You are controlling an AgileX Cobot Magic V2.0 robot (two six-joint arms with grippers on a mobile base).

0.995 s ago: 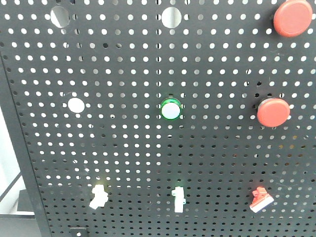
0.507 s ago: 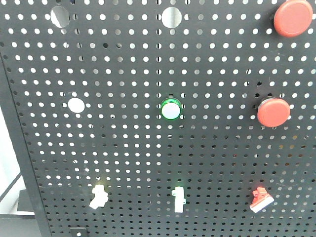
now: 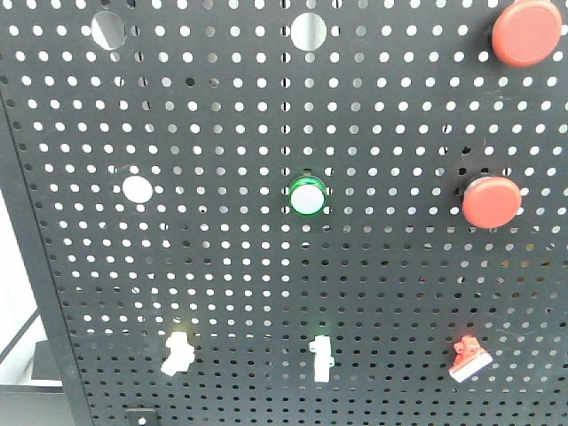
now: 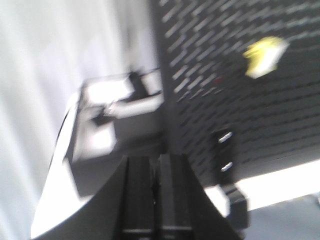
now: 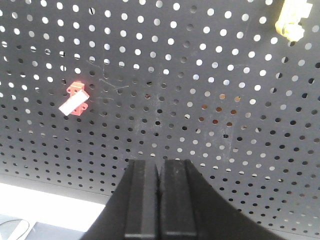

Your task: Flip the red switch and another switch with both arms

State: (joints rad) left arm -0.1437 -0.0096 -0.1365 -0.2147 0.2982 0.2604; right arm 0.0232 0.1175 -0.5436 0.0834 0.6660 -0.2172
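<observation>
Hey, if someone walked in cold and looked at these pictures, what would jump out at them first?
Probably the black pegboard filling the front view, with two big round red push buttons on its right side and a green-ringed button at the middle. Along the bottom sit three small toggles: the cream-white switch at left, a plain white toggle in the middle, and the red switch at right.

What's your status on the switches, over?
Left gripper and right gripper both shut, empty, short of the pegboard. Red switch and cream-white switch untouched. Nothing blocking either one.
</observation>
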